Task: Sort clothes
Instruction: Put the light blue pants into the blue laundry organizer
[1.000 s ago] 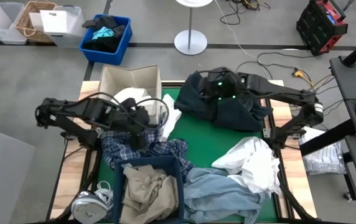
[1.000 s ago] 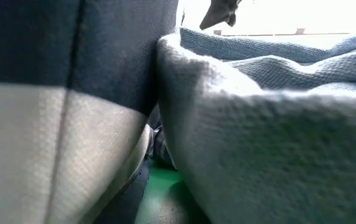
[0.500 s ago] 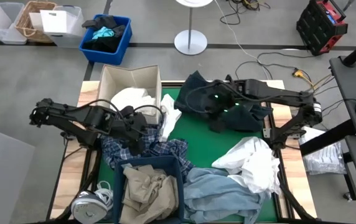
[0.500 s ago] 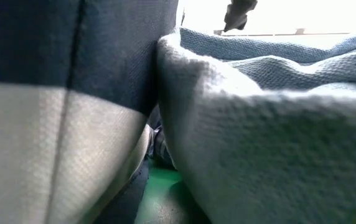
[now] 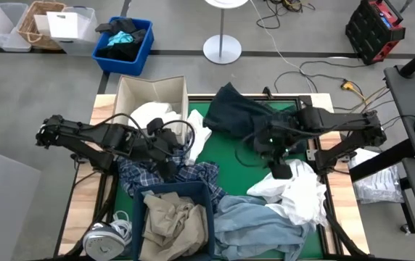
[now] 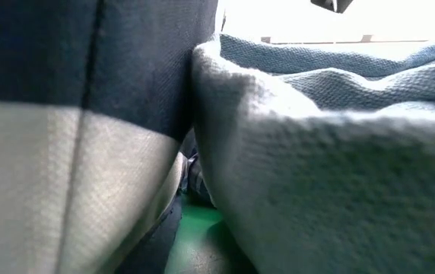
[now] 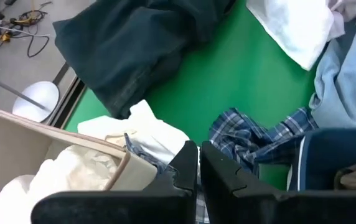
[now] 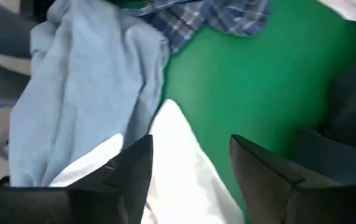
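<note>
The clothes lie on a green mat [image 5: 229,163]. A dark navy piece [image 5: 240,109] is at the far edge and a blue-white plaid shirt [image 5: 165,174] at the left. One white shirt [image 5: 149,116] spills over a beige box, and another [image 5: 298,190] lies at the right beside light blue denim [image 5: 255,221]. Tan trousers [image 5: 170,217] fill a blue bin. My left gripper [image 7: 198,158] is shut, above where the plaid shirt [image 7: 259,134] meets the box's white shirt [image 7: 147,134]. My right gripper [image 8: 190,158] hangs open over the right white shirt [image 8: 178,180]. My left gripper's shut fingertips [image 7: 187,158] stand right over white and plaid cloth beside the box. I cannot tell whether they touch it.
The beige box [image 5: 153,88] stands at the far left of the table, and the blue bin [image 5: 144,199] at the near edge. A silver object [image 5: 102,239] lies at the near left corner. The low view is blocked by the bin wall [image 6: 65,152] and denim [image 6: 331,152].
My right gripper has gone from over the dark navy piece toward the table's near edge and now hangs above the right white shirt. The dark navy piece has been let go and now lies flatter at the far edge.
</note>
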Motion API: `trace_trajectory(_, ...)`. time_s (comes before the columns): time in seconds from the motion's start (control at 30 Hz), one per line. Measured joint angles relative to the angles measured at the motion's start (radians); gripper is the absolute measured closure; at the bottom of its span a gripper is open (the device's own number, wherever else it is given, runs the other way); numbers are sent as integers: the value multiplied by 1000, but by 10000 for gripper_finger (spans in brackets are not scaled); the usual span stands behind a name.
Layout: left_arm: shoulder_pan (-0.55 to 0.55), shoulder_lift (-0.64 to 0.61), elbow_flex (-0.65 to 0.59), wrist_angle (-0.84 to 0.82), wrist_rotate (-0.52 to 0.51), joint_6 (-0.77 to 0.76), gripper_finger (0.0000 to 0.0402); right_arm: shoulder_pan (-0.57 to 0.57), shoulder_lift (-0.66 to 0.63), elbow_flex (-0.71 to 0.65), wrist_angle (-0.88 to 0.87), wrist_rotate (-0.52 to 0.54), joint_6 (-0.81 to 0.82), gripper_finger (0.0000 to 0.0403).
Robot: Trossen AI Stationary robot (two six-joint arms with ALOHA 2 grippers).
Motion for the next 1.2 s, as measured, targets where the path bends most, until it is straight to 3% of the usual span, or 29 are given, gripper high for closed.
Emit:
trace_trajectory(0.23, 1, 17, 0, 89, -3, -3, 402, 85, -2, -147, 200, 1, 96, 175)
trace_trajectory(0.53, 1, 29, 0, 119, -3, -34, 402, 96, -2, -397, 481, -1, 167, 174)
trace_trajectory(0.67, 1, 29, 0, 144, -10, -38, 402, 97, 5, -502, 683, -59, 231, 174)
trace_trajectory(0.8, 1, 29, 0, 176, -21, -39, 402, 108, 26, -584, 832, -186, 361, 174)
trace_trajectory(0.93, 1, 29, 0, 184, -24, -56, 402, 158, 29, -609, 862, -257, 401, 174)
trace_trajectory(1.2, 1, 29, 0, 191, -27, -118, 402, 304, 49, -593, 855, -212, 372, 174)
